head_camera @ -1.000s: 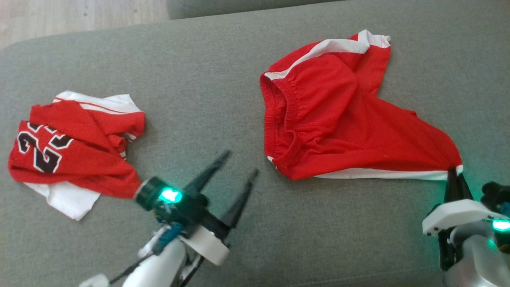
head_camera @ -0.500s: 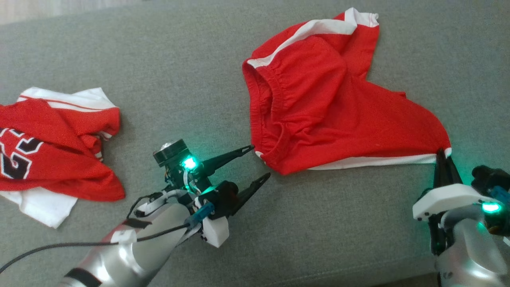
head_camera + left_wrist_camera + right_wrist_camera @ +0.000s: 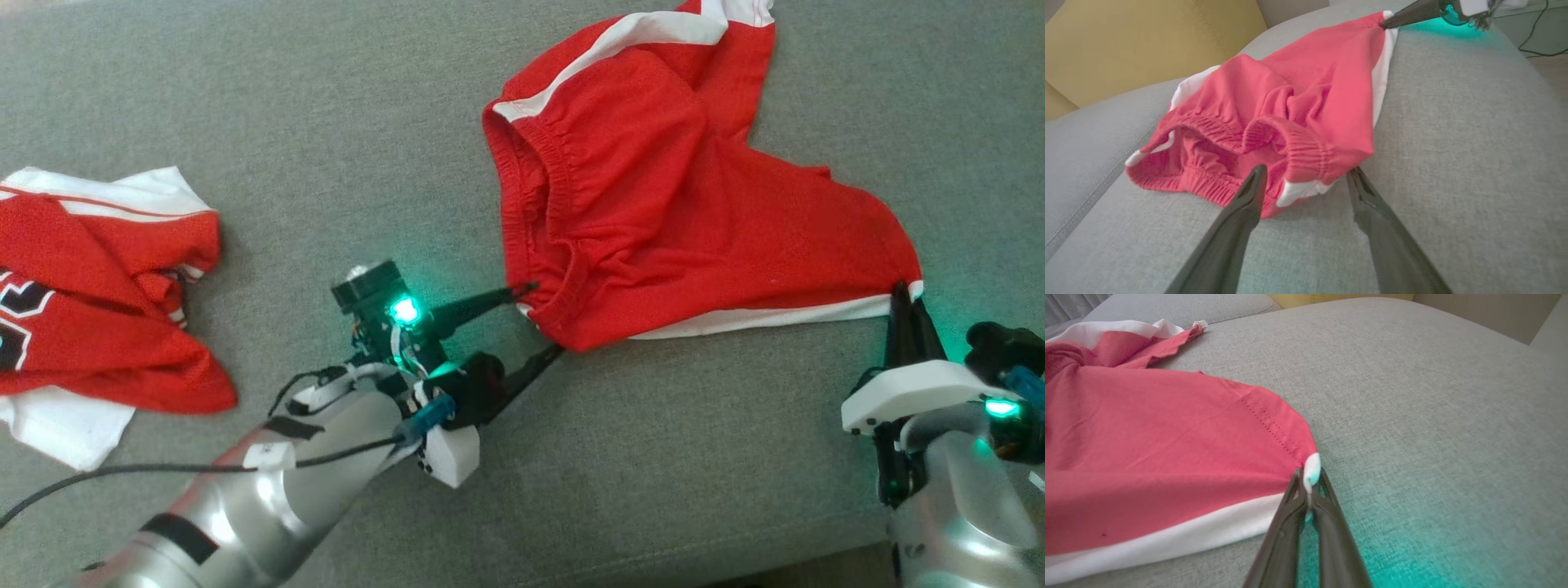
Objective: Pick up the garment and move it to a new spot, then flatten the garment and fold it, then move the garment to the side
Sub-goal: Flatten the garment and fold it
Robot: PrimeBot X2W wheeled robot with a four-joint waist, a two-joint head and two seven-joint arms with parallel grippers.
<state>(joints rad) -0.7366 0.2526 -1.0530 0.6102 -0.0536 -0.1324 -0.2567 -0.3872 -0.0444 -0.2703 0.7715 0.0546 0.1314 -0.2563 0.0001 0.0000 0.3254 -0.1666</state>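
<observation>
1. The red shorts (image 3: 678, 220) lay on the grey sofa seat (image 3: 326, 122), right of centre in the head view. They were spread out but rumpled, with 1 leg drawn long toward the right arm and the other bunched at the far side.
2. The right gripper (image 3: 1308, 477) was pressed tight together, its tips pinching the white-trimmed hem corner (image 3: 1312, 465) of that long leg.
3. The left gripper (image 3: 1306, 169) was spread wide. Its 2 fingers straddled the near end of the waistband (image 3: 1306, 151), low at the fabric and not yet closed on it.
4. This looked like the flattening stage, with 1 corner secured and the second grip about to be taken. The stretch flat, the fold and the move to the side all appeared to be left.
5. The shorts were soft, matte knit, with a puckered, ribbed elastic waistband and a smooth white stripe along the side seam. The sofa cover was a coarse, heathered weave.
6. A crumpled red mesh jersey (image 3: 98, 327) with black-and-white numerals sat well apart at the left.
</observation>
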